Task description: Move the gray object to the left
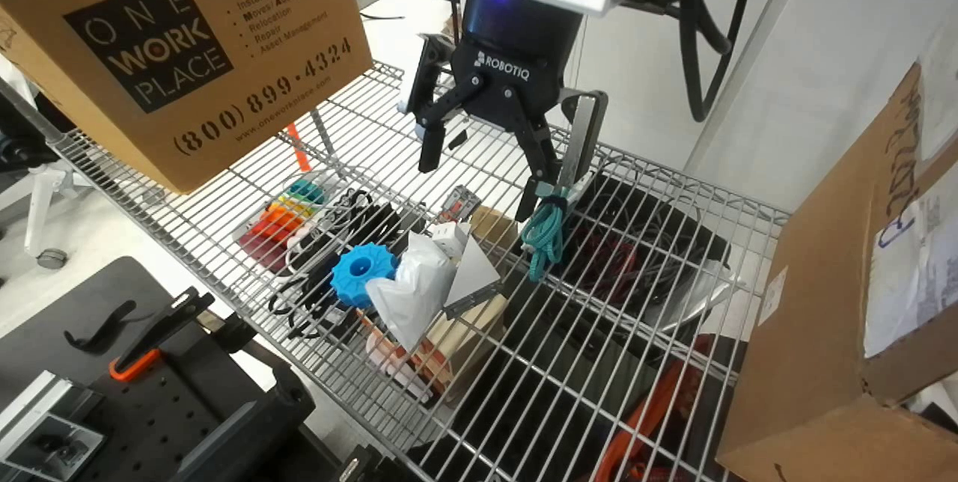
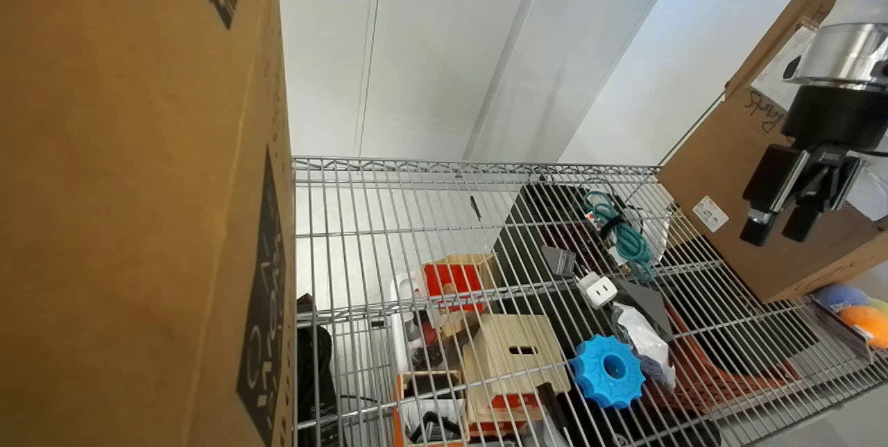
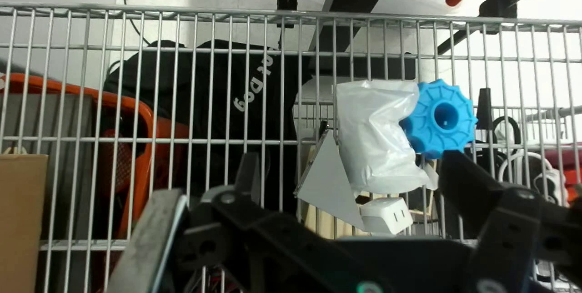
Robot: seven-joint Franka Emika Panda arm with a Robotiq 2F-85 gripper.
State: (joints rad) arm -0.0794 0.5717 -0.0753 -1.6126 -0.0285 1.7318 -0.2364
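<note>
A gray triangular object lies on the wire shelf, in an exterior view (image 1: 473,274), in an exterior view (image 2: 645,305) and in the wrist view (image 3: 328,181). It is beside a white plastic bag (image 3: 377,136) and a white power adapter (image 3: 386,215). A smaller gray piece (image 2: 559,261) lies near the adapter; it also shows in an exterior view (image 1: 459,203). My gripper (image 1: 479,177) is open and empty, raised above the shelf. In the wrist view its fingers (image 3: 352,170) are wide apart, with the triangle and adapter showing between them.
A blue ribbed wheel (image 3: 443,118) lies beside the bag. A teal cable bundle (image 2: 628,242) lies near the shelf's back edge. Cardboard boxes stand at both ends of the shelf (image 1: 202,63) (image 1: 831,280). Black cables (image 1: 352,220) and a rainbow-colored item (image 1: 281,220) are at one end.
</note>
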